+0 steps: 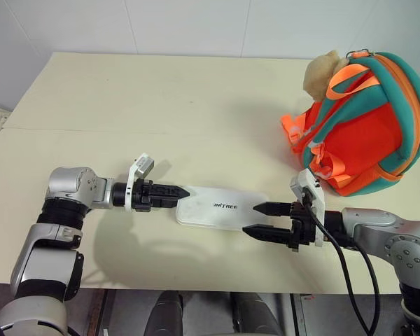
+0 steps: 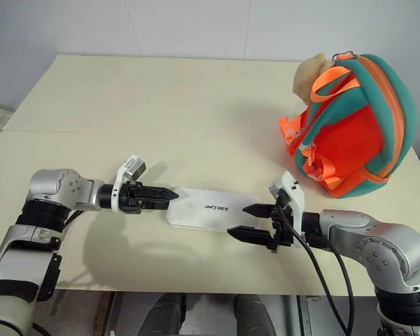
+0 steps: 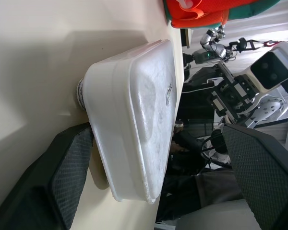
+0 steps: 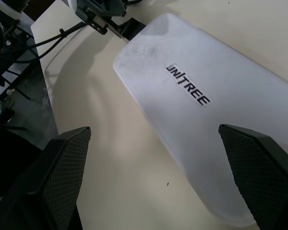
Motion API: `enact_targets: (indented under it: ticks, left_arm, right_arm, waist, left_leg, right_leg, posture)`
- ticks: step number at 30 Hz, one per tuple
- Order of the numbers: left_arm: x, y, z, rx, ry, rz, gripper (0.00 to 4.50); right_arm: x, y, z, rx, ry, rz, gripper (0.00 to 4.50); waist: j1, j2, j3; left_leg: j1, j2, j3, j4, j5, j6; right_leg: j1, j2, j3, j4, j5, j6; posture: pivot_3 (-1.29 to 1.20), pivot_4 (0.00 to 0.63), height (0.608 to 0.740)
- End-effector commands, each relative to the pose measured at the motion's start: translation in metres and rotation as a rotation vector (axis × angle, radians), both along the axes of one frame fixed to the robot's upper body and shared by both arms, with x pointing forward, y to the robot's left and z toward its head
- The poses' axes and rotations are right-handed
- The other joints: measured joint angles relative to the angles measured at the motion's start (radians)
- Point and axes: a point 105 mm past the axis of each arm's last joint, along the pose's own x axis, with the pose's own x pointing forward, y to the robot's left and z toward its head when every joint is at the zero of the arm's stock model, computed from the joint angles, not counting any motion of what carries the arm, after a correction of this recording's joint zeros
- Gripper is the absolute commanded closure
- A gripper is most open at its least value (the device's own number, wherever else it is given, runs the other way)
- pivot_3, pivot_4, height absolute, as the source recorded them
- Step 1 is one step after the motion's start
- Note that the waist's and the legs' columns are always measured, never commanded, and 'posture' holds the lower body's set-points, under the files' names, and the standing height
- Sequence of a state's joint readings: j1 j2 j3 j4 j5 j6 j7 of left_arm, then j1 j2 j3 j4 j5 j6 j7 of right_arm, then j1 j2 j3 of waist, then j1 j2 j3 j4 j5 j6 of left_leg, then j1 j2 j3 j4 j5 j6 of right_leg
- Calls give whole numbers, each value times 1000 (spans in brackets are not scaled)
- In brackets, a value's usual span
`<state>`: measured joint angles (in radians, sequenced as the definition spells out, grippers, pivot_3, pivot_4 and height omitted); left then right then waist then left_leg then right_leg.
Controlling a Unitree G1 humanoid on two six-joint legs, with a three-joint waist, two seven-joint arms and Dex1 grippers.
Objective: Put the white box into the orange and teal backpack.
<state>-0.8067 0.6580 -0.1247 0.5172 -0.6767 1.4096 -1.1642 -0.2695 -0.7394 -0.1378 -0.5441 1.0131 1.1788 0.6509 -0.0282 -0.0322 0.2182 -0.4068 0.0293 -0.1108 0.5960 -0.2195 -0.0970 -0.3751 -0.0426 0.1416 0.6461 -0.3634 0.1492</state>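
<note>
From the head we look forward and down over the cream surface (image 1: 161, 105) through two side-by-side eyes that share almost the same scene, the right eye's picture shifted slightly. Both take in the white box (image 1: 220, 208) lying between our arms and the orange and teal backpack (image 1: 367, 126) farther off to the right. Each wrist camera sits low and very near the box, looking along its own fingers at opposite ends; the right wrist view also catches the left claw (image 4: 127, 26) beyond the box.
</note>
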Motion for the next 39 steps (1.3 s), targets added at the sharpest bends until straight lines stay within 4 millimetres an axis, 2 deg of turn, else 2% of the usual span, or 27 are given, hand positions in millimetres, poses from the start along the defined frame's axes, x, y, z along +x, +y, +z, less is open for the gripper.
enact_targets:
  ticks: [1,6,9,12,14,23,39]
  left_arm:
    - [-6,5,-14,35,38,17,24]
    - [-8,7,-13,30,27,31,24]
    - [-9,8,-15,30,25,38,24]
    - [-10,5,-17,29,25,35,24]
    - [-12,2,-16,23,27,26,24]
    - [-17,-3,-15,10,32,13,24]
    - [-17,-10,-13,-6,31,8,24]
  right_arm:
    - [1,-9,12,-5,-27,-7,0]
    - [11,-34,23,-43,-23,-91,0]
    - [15,-47,14,-90,23,-139,0]
    - [17,-51,-1,-128,99,-167,0]
    - [19,-50,-6,-129,130,-172,0]
    - [26,-27,-3,-36,180,-120,0]
    - [19,-19,-7,-56,208,-86,0]
  waist:
    - [0,0,0]
    - [-1,0,0]
    - [-3,0,0]
    - [-4,0,0]
    - [-3,0,0]
    - [-3,0,0]
    - [-2,0,0]
  left_leg:
    - [0,0,0,0,0,0]
    - [0,0,0,0,0,0]
    - [0,0,0,0,0,0]
    - [0,0,0,-1,0,0]
    - [0,0,0,0,0,0]
    - [0,0,0,0,0,0]
    - [0,0,0,-1,0,0]
  right_leg:
    - [0,0,0,0,0,0]
    - [0,0,0,0,0,0]
    - [0,0,0,0,0,0]
    - [0,0,0,0,0,0]
    - [0,0,0,0,0,0]
    - [0,0,0,-1,0,0]
    - [0,0,0,-1,0,0]
  posture:
    - [0,150,740]
    - [0,150,740]
    - [0,150,740]
    - [0,150,740]
    - [0,150,740]
    - [0,150,740]
    - [0,150,740]
